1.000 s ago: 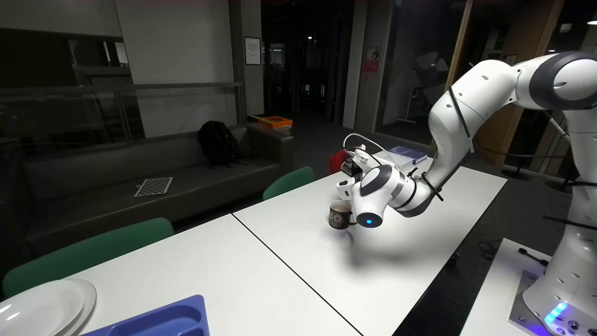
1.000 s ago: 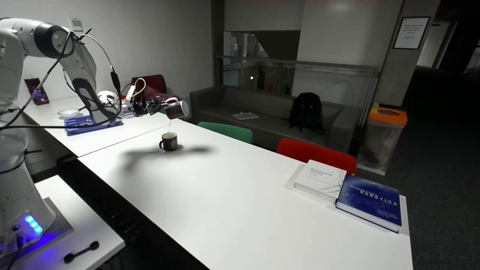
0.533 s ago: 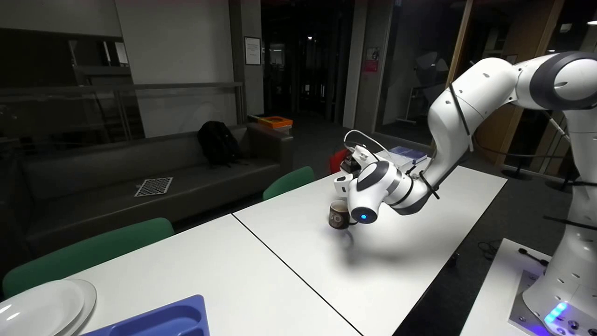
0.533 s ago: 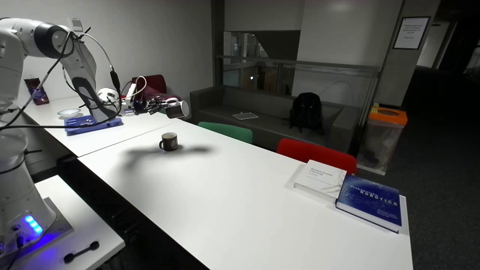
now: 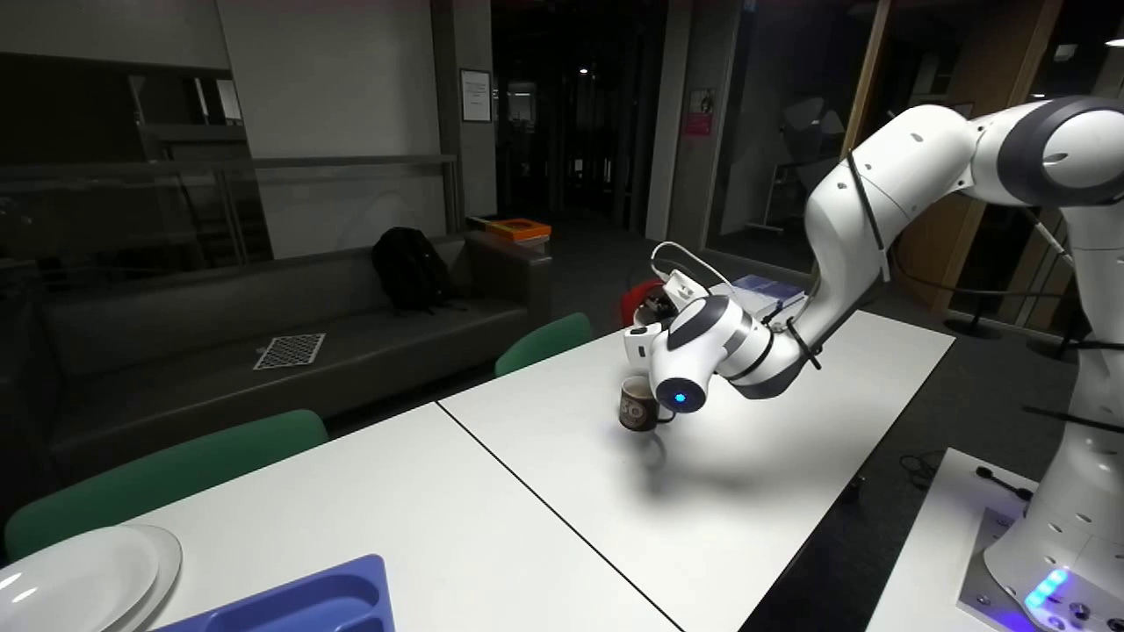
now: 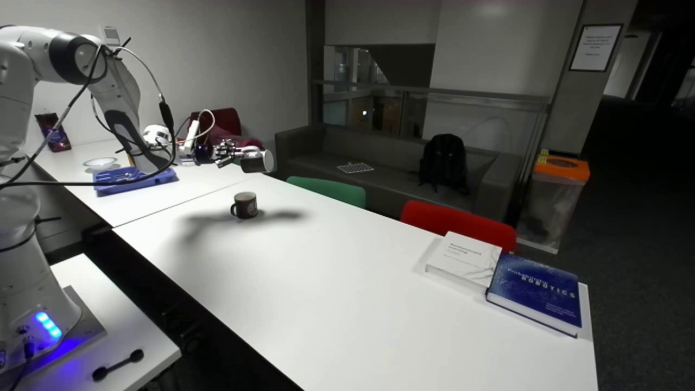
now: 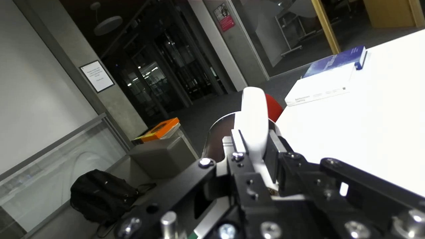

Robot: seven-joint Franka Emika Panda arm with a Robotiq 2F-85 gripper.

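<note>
The gripper (image 7: 255, 142) is closed on the white handle (image 7: 254, 109) of a tipped mug (image 6: 252, 164), dark brown with one white end.

2 mugs here, and the white-handled mug (image 6: 253, 163), dark-sided with a white end, hangs tipped almost flat, its handle squeezed in the pincer (image 7: 254, 137), higher than the brown mug (image 6: 246, 207) and clear of it! The brown mug, dark-handled, pale print on its side, stands upright on the desk (image 6: 336, 282), mouth up.
</note>
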